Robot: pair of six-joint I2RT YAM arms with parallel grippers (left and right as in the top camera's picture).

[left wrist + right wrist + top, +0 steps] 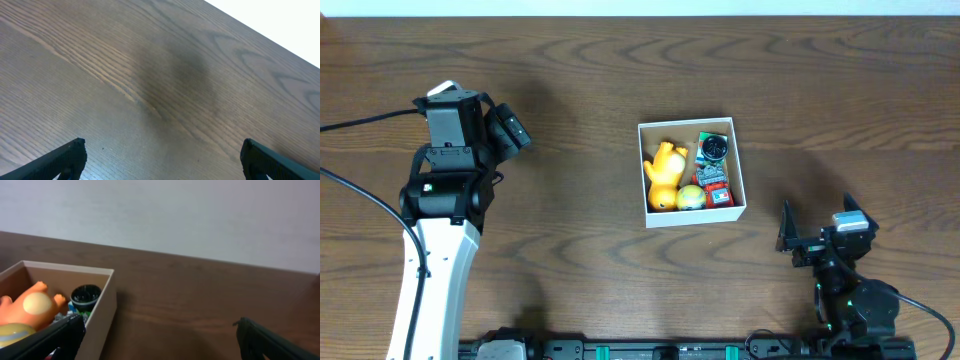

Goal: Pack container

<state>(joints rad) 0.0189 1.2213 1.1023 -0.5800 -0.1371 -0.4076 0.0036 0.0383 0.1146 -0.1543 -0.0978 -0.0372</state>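
Note:
The container (741,175) is a square white-walled box in the middle of the table. It holds an orange toy figure (663,165), a yellow-green ball (690,197), a black round toy (714,148) and a red toy (718,185). My left gripper (510,128) is open and empty, far left of the box, over bare wood (160,150). My right gripper (817,232) is open and empty, near the front right, just right of the box. In the right wrist view the container (102,311) sits at the left with the orange toy (30,305) and black toy (86,296) inside.
The table is dark brown wood. A pale wall (175,215) stands behind the far edge. Cables (360,215) run along the left side by the left arm's white base.

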